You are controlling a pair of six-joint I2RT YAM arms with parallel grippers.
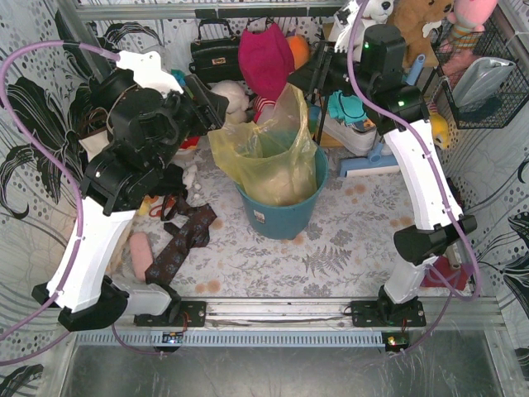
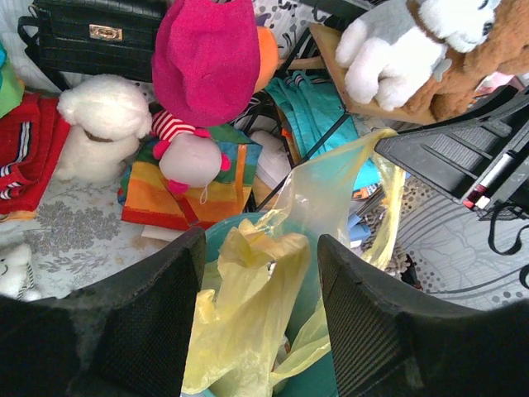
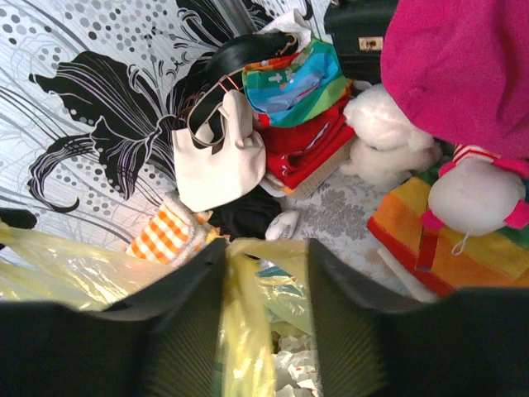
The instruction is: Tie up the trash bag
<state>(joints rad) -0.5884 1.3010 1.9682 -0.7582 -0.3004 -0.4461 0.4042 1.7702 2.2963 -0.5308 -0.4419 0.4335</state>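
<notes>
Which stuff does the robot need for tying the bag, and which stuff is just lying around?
For the job: yellow trash bag, teal bucket holding it, left gripper, right gripper.
Just lying about: black handbag, white plush toy, cream tote bag, patterned necktie.

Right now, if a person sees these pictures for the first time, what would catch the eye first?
The yellow trash bag stands out first, sitting in a teal bucket at the middle of the table. The left hand and the right hand each have a flap of its top edge between the fingers. Behind it is a big pink hat.
</notes>
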